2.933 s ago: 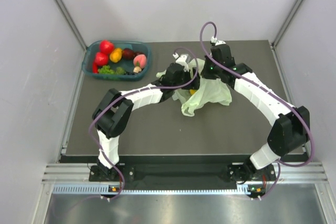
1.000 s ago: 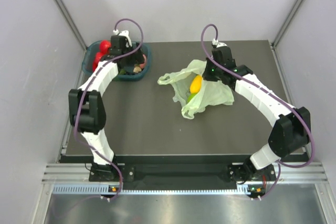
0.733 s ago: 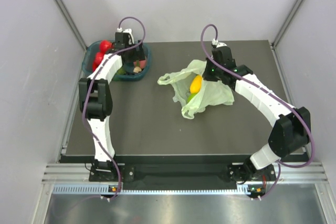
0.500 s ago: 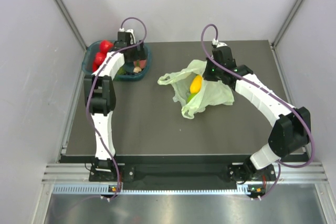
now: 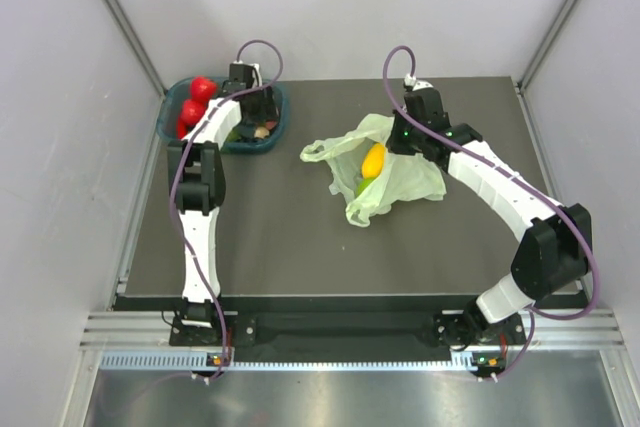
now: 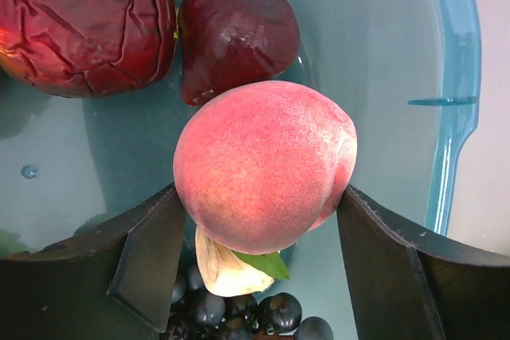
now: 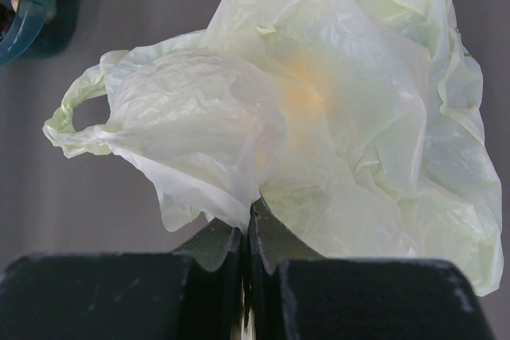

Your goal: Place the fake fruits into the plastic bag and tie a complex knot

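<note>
So the left gripper (image 6: 259, 197) has its jaws pinching the pink peach (image 6: 263, 165) inside the teal basket (image 6: 454, 77). Right of the basket, the right gripper (image 7: 249, 232) has its jaws pressed together on the plastic bag (image 7: 335, 117).

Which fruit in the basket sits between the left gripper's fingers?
The pink peach, between the fingers of the left gripper. The two dark red fruits lie beyond it, outside the fingers.

Yellow fruit (image 5: 373, 159) apparently inside bag (image 5: 405, 182), basket (image 5: 250, 147) apart
</note>
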Controlling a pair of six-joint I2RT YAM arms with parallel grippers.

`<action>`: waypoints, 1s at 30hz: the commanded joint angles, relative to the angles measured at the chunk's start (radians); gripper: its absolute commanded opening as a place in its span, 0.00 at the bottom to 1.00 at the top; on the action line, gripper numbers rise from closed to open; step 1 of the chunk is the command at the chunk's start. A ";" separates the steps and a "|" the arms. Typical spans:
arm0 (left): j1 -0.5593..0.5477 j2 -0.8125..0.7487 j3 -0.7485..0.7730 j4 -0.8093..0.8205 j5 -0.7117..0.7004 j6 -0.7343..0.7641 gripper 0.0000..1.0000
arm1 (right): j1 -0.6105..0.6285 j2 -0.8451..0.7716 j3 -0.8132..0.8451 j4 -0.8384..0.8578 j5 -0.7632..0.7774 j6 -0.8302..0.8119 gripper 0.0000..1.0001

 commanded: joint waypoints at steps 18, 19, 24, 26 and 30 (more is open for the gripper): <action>-0.010 -0.689 -0.581 0.338 0.209 -0.121 0.50 | -0.018 -0.003 0.058 0.015 -0.005 -0.022 0.00; -0.021 -0.750 -0.617 0.346 0.217 -0.131 0.50 | -0.018 -0.002 0.060 0.015 -0.009 -0.024 0.00; -0.163 -0.907 -0.830 0.424 0.238 -0.171 0.49 | -0.016 -0.002 0.066 0.012 -0.019 -0.024 0.00; -0.220 -0.965 -0.878 0.446 0.223 -0.180 0.46 | -0.018 -0.003 0.071 0.007 -0.022 -0.022 0.00; -0.365 -1.026 -0.976 0.493 0.174 -0.192 0.43 | -0.018 -0.006 0.080 0.001 -0.031 -0.021 0.00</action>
